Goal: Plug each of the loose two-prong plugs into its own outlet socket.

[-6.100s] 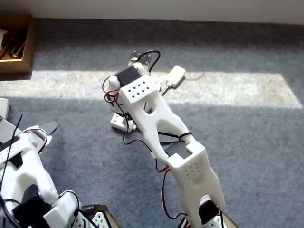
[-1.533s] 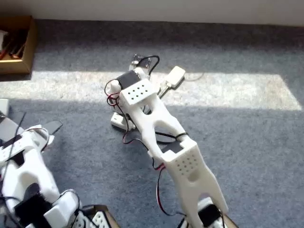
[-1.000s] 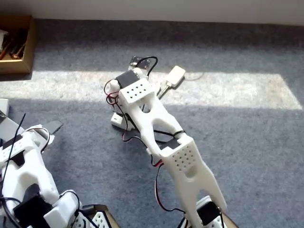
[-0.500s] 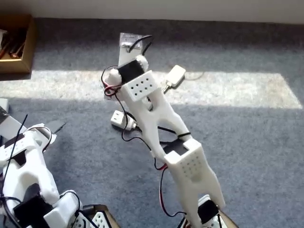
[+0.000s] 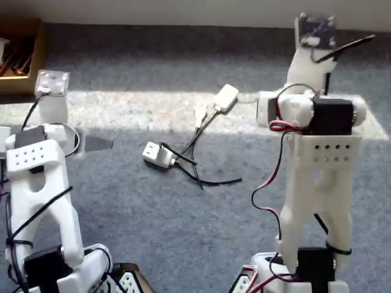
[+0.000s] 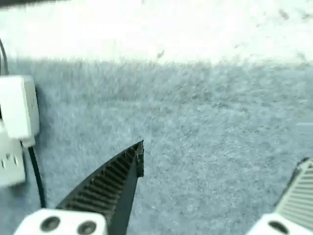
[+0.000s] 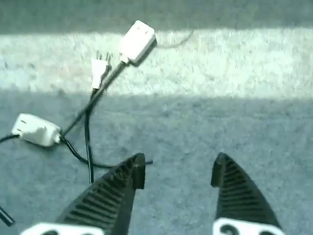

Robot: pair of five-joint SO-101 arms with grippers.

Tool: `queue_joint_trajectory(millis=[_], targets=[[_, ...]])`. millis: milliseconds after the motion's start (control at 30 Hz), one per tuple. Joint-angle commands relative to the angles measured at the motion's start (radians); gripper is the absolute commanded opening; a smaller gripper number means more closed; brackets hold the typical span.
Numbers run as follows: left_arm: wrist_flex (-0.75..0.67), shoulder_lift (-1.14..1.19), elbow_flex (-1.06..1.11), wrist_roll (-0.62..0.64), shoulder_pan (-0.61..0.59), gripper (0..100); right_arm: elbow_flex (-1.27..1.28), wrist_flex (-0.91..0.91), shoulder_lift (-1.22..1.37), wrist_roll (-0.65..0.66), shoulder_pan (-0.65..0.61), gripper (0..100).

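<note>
On the grey carpet a white outlet block (image 5: 157, 154) (image 7: 36, 130) lies with black cables (image 5: 195, 168) running from it. A loose white two-prong plug (image 5: 200, 114) (image 7: 100, 69) lies in the sunlit strip beside a second white outlet block (image 5: 226, 97) (image 7: 138, 42). My right gripper (image 7: 178, 178) hangs open and empty, well back from these. My left gripper (image 6: 222, 156) is open over bare carpet, one dark finger (image 5: 98, 144) pointing toward the cables. Two more white outlet pieces (image 6: 17, 107) (image 6: 9, 161) sit at the edge of the left wrist view.
A wooden box (image 5: 24, 55) stands at the far left by the wall. A bright band of sunlight (image 5: 153, 107) crosses the carpet. The right arm (image 5: 317, 159) stands upright at the right, the left arm (image 5: 43, 183) at the left.
The right arm, stretched over the outlet block and plug before, has pulled back and stands upright at the right. The left arm has risen. Plug, blocks and cables now lie uncovered.
</note>
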Motion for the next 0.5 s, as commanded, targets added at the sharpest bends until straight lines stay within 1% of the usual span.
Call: queue_joint_trajectory(millis=[0,67,133,233,300,367,467], targets=[[0.012,0.007,-0.101,-0.259,0.120,44,0.657,-0.288,-0.228,0.075,0.067,16.6],[0.034,0.059,-0.108,-0.430,0.171,44,0.881,-0.460,-0.361,0.087,0.113,16.6],[0.037,0.127,-0.128,-0.535,0.194,45,1.055,-0.559,-0.481,0.106,0.140,16.6],[0.040,0.240,-0.199,-0.651,0.199,45,1.233,-0.636,-0.622,0.110,0.140,16.6],[0.077,0.303,-0.254,-0.741,0.200,45,1.293,-0.661,-0.687,0.114,0.140,16.6],[0.129,0.354,-0.317,-0.801,0.236,45,1.316,-0.664,-0.723,0.114,0.140,16.6],[0.163,0.418,-0.400,-0.810,0.326,45,1.323,-0.667,-0.730,0.114,0.145,16.6]])
